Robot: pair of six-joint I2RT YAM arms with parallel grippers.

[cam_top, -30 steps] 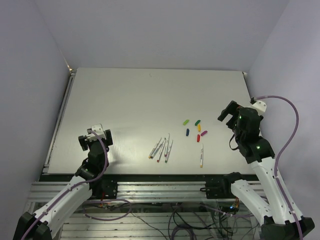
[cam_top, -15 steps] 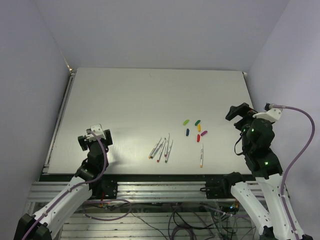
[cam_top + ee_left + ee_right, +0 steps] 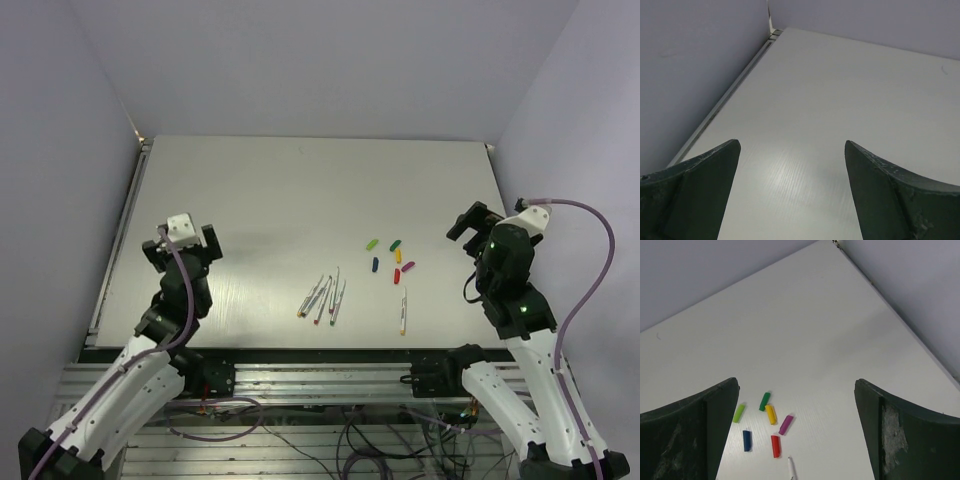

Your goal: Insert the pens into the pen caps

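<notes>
Six pen caps lie in a loose cluster right of the table's centre: light green [image 3: 372,243], dark green [image 3: 395,244], yellow [image 3: 398,255], blue [image 3: 375,264], magenta [image 3: 408,267] and red [image 3: 397,275]. Several white-grey pens [image 3: 322,297] lie bunched left of and nearer than the caps. One pen [image 3: 404,310] lies alone below them. My right gripper [image 3: 468,222] is open and empty, right of the caps. Its wrist view [image 3: 796,382] shows the caps [image 3: 771,414] and the lone pen's tip [image 3: 791,469]. My left gripper [image 3: 182,246] is open and empty at the left; its wrist view [image 3: 791,144] shows only bare table, walls and a rail.
The white table [image 3: 300,190] is walled by lilac panels on the left, back and right. A metal rail [image 3: 120,240] runs along its left edge, also in the left wrist view [image 3: 730,95]. The aluminium frame and cables lie at the near edge [image 3: 320,365].
My left gripper has risen higher above the table. My right gripper swung right, then came back slightly left. The pens and caps have not moved.
</notes>
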